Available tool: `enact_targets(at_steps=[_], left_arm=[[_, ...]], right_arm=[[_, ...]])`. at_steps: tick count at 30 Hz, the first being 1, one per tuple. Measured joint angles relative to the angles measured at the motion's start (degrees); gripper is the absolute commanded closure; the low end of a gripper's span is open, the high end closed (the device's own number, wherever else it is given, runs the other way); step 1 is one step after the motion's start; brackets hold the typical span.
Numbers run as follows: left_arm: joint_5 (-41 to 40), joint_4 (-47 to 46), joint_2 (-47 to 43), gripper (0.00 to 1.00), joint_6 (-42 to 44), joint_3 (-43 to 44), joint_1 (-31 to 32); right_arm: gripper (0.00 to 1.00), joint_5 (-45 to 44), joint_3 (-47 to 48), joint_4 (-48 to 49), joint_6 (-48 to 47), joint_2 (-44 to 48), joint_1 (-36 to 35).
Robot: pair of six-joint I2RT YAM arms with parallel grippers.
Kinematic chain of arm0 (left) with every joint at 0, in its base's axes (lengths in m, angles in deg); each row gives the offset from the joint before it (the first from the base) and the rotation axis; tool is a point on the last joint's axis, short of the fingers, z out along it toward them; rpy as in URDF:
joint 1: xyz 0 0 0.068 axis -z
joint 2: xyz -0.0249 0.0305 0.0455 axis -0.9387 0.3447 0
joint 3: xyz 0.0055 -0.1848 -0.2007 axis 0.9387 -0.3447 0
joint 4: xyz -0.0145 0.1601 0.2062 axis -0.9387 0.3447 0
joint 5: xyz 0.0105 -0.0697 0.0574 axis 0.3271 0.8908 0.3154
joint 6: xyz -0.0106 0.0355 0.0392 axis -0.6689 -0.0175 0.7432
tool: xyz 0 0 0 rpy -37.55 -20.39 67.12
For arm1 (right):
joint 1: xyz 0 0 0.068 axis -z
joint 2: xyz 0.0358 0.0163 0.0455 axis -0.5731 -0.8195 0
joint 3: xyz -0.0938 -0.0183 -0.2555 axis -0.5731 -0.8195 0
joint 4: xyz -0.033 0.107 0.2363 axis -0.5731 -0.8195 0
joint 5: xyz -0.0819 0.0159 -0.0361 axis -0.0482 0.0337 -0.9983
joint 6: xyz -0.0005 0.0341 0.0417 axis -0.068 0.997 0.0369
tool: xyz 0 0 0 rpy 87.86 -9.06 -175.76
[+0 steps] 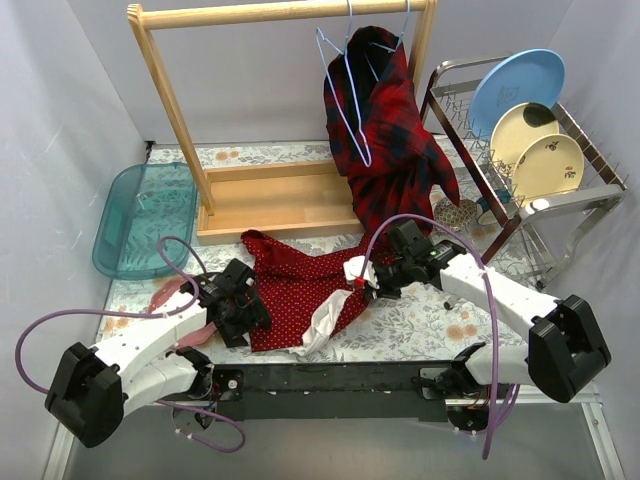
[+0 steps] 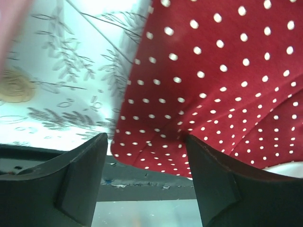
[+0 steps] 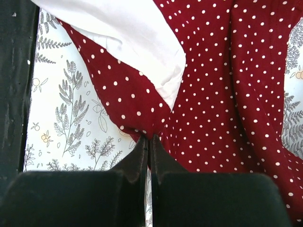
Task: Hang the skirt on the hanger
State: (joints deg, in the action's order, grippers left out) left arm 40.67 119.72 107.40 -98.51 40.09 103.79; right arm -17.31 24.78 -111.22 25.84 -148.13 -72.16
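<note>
Standing at the back of the table, the wooden rack is right up against the skirt, which lies crumpled near the front edge between the two arms, its white lining turned out at one corner. The hanger, bare blue wire, hangs from the rack beside a plaid shirt. The right hand is clenched on a pinched fold at the skirt's right edge. The left hand is spread wide at the left hem, gripping nothing. The cloth looks light, thin and limp, and it would likely sag and bunch from any single pinch. I judge the waistband the best hold, one hand at each end, to keep it taut for the hanger.
</note>
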Motion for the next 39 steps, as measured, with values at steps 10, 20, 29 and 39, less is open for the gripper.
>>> enact_targets(at_steps=[10, 20, 29, 39], left_arm=[[0.1, -6.4, -0.7, 0.88, -4.7, -4.9, 4.8], [-2.7, -7.9, -10.4, 1.00, -5.4, -5.4, 5.2], [-5.5, -8.1, -24.5, 1.00, -4.2, -3.0, 5.2], [-11.1, -1.1, -23.6, 1.00, 1.4, 12.0, 5.2]], right_arm=[[0.99, 1.5, 3.5, -0.3, 0.9, -2.3, 0.1], [0.99, 2.5, 5.4, -5.2, -0.2, -1.7, 0.8], [0.99, 3.0, 11.5, -11.0, -1.6, -1.2, 1.2], [0.99, 2.6, 18.9, -13.2, -1.0, 3.0, 1.2]])
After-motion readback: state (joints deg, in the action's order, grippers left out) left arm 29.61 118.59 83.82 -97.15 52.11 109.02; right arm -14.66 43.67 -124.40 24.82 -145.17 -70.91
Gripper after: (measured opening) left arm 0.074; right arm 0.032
